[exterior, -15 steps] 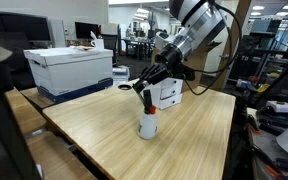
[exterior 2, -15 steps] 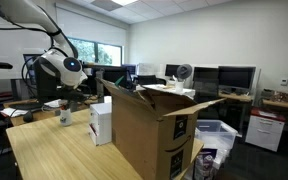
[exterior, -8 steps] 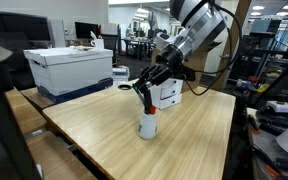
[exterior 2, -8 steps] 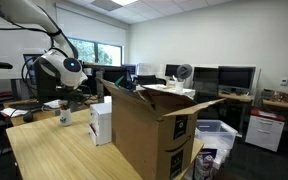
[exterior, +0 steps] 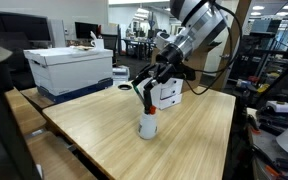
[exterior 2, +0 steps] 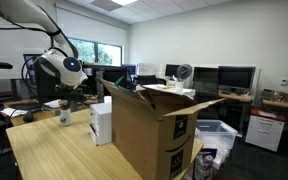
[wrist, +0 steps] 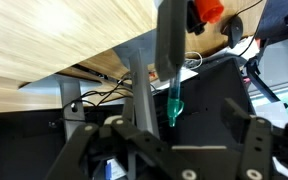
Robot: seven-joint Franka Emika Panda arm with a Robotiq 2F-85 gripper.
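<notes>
Fingers (wrist: 252,140) of the gripper (exterior: 146,98) stand wide apart on either side of the pen (wrist: 174,100), and as far as the wrist view shows neither touches it. Judging by that, the step in hand is a release at the cup (exterior: 148,127). It is done well if the fingers are held spread and the gripper backs off straight along its own reach, away from the cup, with no sideways drift that could catch the teal end or tip the cup on the table (exterior: 199,140). The pen sits just above the cup's mouth and seems to reach down into it, though no view shows how deep. Its long axis leans to one side, across the gripper's reach. The teal end points up, away from the cup, and the grey shaft points down to it. A red bit (exterior: 151,112) shows at the cup's rim.
</notes>
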